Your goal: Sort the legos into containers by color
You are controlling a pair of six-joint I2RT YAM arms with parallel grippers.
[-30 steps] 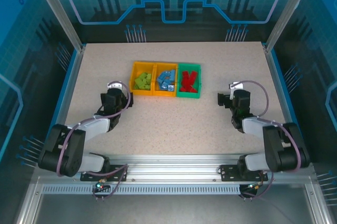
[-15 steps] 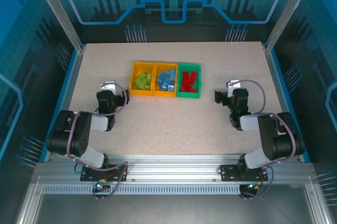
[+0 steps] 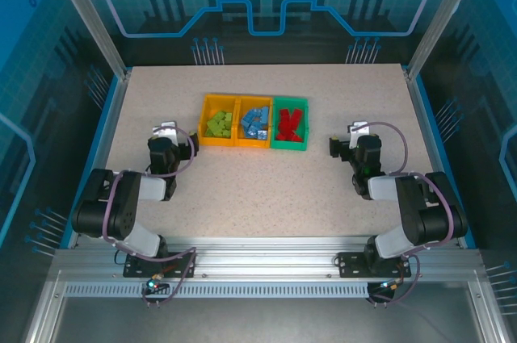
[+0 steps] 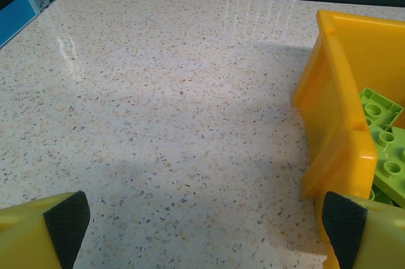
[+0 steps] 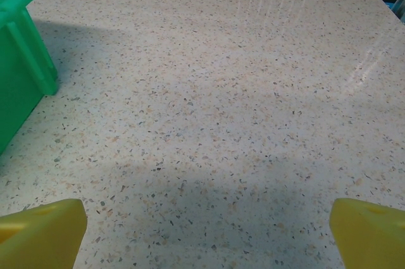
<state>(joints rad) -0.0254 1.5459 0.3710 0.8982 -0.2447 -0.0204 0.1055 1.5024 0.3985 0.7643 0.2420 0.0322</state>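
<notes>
Three joined bins stand mid-table. The left orange-yellow bin (image 3: 218,126) holds lime green legos (image 3: 216,124), the middle orange-yellow bin (image 3: 254,124) holds blue legos (image 3: 255,123), and the green bin (image 3: 290,123) holds red legos (image 3: 288,123). My left gripper (image 3: 166,138) rests low to the left of the bins, open and holding nothing. In the left wrist view the yellow bin (image 4: 342,111) and green legos (image 4: 385,149) lie just right of the open gripper (image 4: 205,228). My right gripper (image 3: 343,145) sits right of the bins, open and bare; the green bin's corner (image 5: 22,60) shows far left of the gripper (image 5: 205,231).
Speckled tabletop (image 3: 266,190) spreads around the bins, with blue side rails (image 3: 105,129) and a metal frame along the near edge (image 3: 266,250). No loose bricks lie on the table in these views.
Over the last second both arms shifted slightly, the grippers edging a little away from their bases. Since half a second ago nothing has moved.
</notes>
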